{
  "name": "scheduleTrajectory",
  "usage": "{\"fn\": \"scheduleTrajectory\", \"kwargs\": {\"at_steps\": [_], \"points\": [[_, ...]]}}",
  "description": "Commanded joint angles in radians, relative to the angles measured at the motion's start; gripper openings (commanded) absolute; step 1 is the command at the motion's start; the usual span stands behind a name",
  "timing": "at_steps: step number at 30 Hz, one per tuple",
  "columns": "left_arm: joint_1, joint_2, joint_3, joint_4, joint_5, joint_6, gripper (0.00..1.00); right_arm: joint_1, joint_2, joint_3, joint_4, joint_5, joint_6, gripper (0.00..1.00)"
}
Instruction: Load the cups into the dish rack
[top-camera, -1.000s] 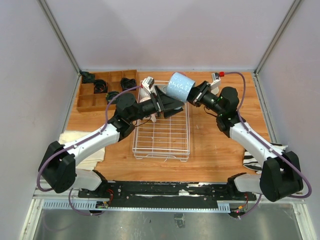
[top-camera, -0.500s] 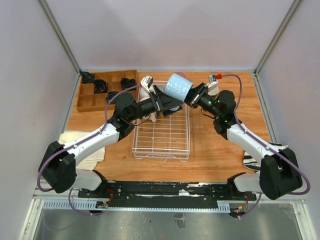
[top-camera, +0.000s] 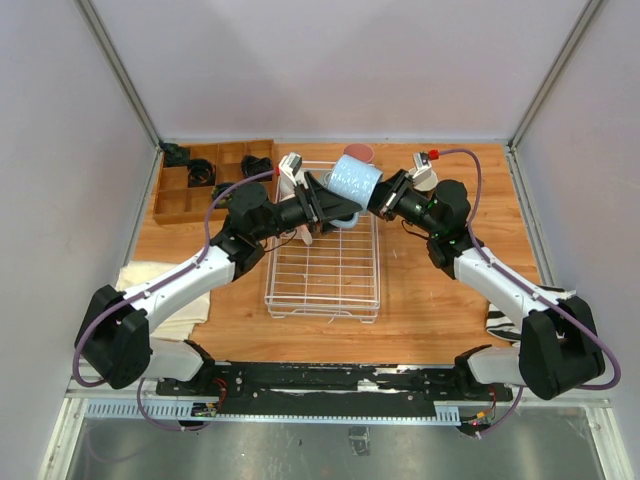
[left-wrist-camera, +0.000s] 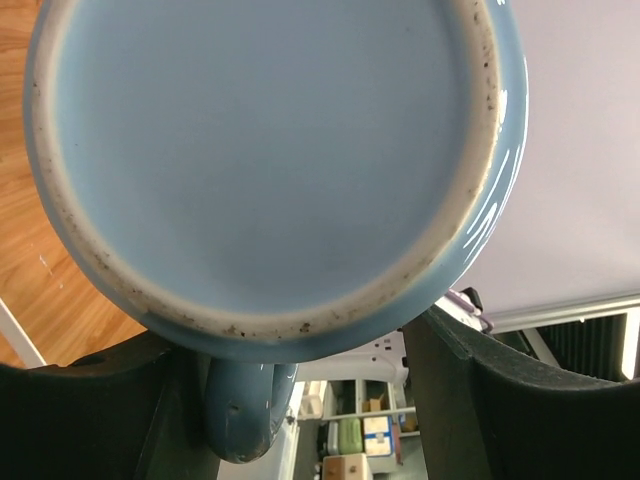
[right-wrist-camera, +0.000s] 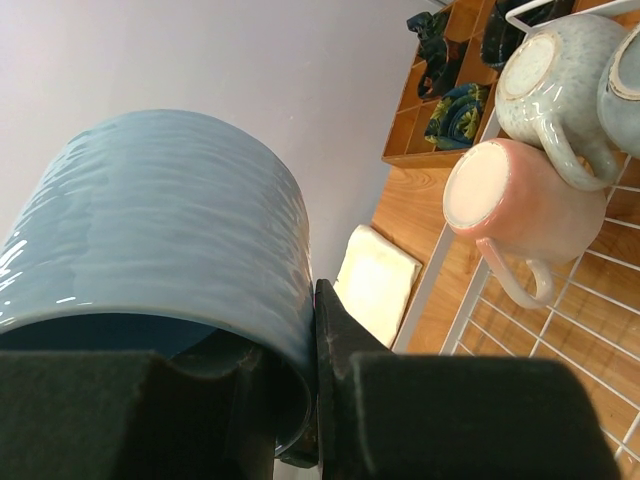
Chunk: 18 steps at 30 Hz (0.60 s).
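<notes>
A light blue mug (top-camera: 355, 178) hangs tilted above the far end of the dish rack (top-camera: 325, 275). My right gripper (top-camera: 380, 196) is shut on its rim, one finger inside and one outside (right-wrist-camera: 345, 330). My left gripper (top-camera: 332, 203) stands open at the mug's other end. In the left wrist view the mug's base (left-wrist-camera: 270, 150) fills the frame, with a finger on each side and the handle (left-wrist-camera: 240, 405) beside the left finger. A pale pink mug (right-wrist-camera: 520, 205) and a grey-green mug (right-wrist-camera: 560, 80) lie in the rack (right-wrist-camera: 560, 330). A pink cup (top-camera: 360, 152) shows at the rack's far edge.
A brown wooden compartment tray (top-camera: 200, 185) with black coiled objects sits at the back left. A cream cloth (top-camera: 150, 285) lies left of the rack and a striped cloth (top-camera: 500, 320) at the right, under the right arm.
The right arm has carried the blue mug a little left and down, toward the left gripper. The left jaws have narrowed around the mug's handle.
</notes>
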Motion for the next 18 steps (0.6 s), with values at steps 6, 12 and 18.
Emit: {"fn": "scheduleTrajectory", "kwargs": {"at_steps": [6, 12, 18], "points": [[0.011, -0.026, 0.027, 0.058, 0.019, -0.018, 0.65, 0.026, -0.013, 0.036, 0.066, -0.037, -0.054, 0.01], [0.007, -0.009, 0.058, 0.002, 0.043, 0.01, 0.58, 0.037, -0.005, 0.044, 0.049, -0.028, -0.063, 0.01], [-0.002, -0.005, 0.05, 0.005, 0.04, 0.015, 0.44, 0.04, -0.004, 0.043, 0.038, -0.025, -0.069, 0.01]]}}
